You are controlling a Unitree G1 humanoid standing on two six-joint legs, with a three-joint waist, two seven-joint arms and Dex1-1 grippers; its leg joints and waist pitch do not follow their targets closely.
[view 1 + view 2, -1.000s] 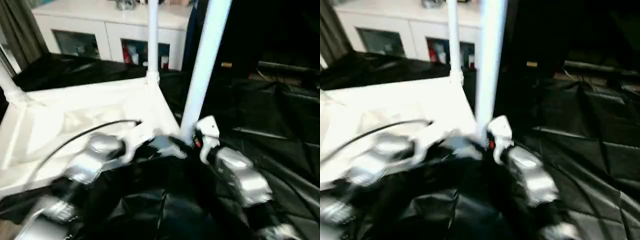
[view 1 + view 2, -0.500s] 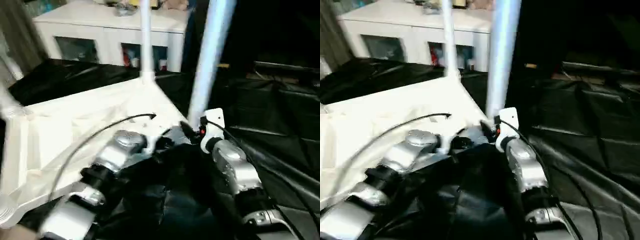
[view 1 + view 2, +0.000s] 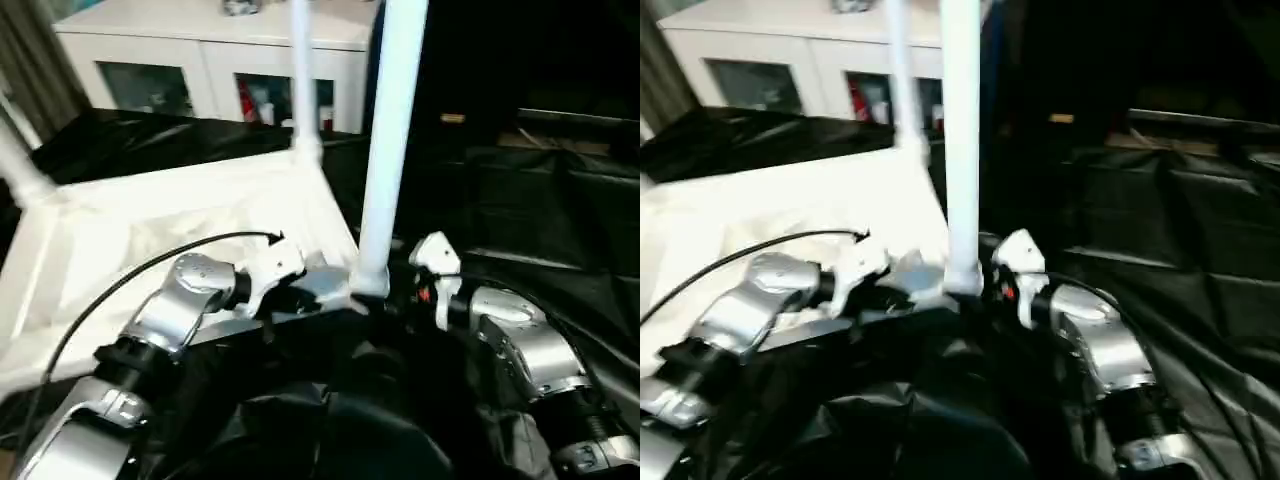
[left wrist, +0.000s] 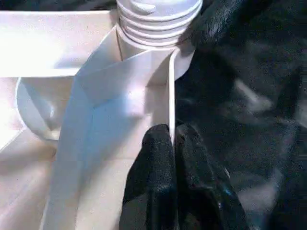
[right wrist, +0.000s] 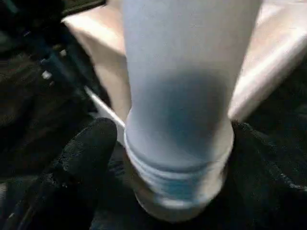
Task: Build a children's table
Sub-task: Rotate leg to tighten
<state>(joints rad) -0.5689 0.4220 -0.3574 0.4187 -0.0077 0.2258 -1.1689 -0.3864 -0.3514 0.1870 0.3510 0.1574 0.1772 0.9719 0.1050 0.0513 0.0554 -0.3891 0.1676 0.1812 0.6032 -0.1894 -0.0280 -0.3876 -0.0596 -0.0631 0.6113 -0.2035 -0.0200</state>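
head views: the small all-white plastic children's table (image 3: 180, 225) lies upside down on black sheeting (image 3: 540, 210), ribbed underside up, with round tapering white legs standing in its corners. the nearest leg (image 3: 385, 150) rises between both silver forearms. a white glass-door cabinet (image 3: 215, 60) stands behind.

left wrist view: the left gripper (image 4: 172, 143) has its jaws pressed together on the thin white rim beside the leg's threaded base.

right wrist view: the right gripper's black finger (image 5: 79, 165) sits beside the leg's base, jaws apart around it.

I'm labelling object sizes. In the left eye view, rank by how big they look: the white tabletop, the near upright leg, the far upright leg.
1. Upturned white plastic tabletop.
2. Near round white leg, partly through closeness to the camera.
3. Far thin white leg.
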